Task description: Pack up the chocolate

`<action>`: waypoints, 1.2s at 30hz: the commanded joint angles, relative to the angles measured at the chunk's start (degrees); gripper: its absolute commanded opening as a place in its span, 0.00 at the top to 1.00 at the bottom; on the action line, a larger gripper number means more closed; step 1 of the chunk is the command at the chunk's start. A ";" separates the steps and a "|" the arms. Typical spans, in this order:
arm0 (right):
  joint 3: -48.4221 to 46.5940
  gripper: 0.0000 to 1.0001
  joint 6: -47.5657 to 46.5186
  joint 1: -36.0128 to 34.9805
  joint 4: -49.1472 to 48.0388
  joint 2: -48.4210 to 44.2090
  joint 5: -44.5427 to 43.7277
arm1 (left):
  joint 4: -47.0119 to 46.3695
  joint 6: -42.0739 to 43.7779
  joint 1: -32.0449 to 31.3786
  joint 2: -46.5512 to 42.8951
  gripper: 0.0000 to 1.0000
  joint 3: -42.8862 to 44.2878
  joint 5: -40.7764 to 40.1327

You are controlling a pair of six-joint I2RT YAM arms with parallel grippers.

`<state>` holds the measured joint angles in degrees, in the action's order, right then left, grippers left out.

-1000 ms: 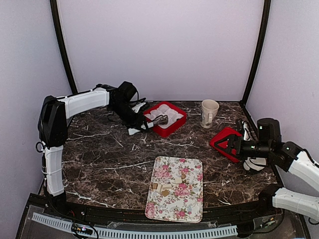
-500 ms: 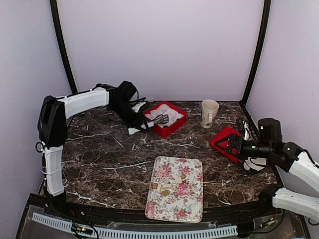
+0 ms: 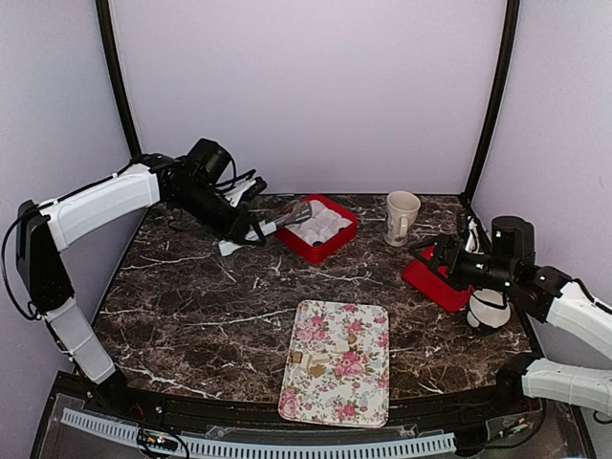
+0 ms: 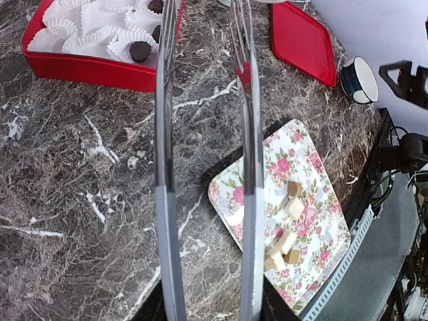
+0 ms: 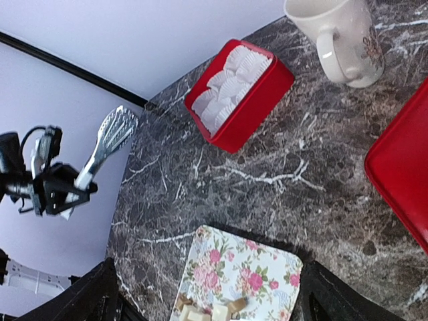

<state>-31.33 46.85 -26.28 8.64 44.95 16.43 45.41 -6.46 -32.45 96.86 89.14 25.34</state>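
Note:
Several tan and cream chocolate pieces lie at the near left of the flowered tray; the left wrist view shows them too. A dark chocolate sits in a paper cup inside the red box. My left gripper is shut on metal tongs. They are raised off the table, tips by the box's left corner, with nothing between their arms. My right gripper stands open and empty at the right, above the red lid.
A cream mug stands behind the lid, right of the box. A round white cup with a dark rim sits under my right arm. White crinkled paper cups fill the box. Black frame posts rise at both back corners.
My left arm has lifted and drawn back to the left, taking the tongs' tips up out of the red box. My right arm has risen slightly and shifted toward the back.

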 commanded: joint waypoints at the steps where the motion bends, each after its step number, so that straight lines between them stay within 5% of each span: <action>1: -3.96 0.05 1.09 1.29 -11.04 4.14 -3.69 | -1.32 2.06 -2.43 -7.58 0.64 -7.55 -2.13; 10: -7.54 0.05 -3.61 3.43 -14.67 13.08 -2.84 | -1.13 1.46 -12.69 -16.87 0.64 -20.14 -8.73; 18: -1.59 0.06 -0.15 3.39 -19.90 11.17 -1.94 | -1.37 -0.24 -25.09 -19.30 0.64 -25.56 -18.33; 25: 2.46 0.06 2.85 3.39 -21.18 6.51 -3.11 | -1.19 2.79 -33.10 -12.96 0.63 -23.30 -23.98; 36: 2.30 0.06 2.47 3.42 -19.73 5.86 -3.24 | -2.18 7.41 -36.72 -3.52 0.62 -19.57 -26.23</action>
<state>-29.28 48.82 -23.18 -8.86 51.83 13.82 44.23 -1.23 -68.79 92.38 67.31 0.93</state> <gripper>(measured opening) 0.939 0.379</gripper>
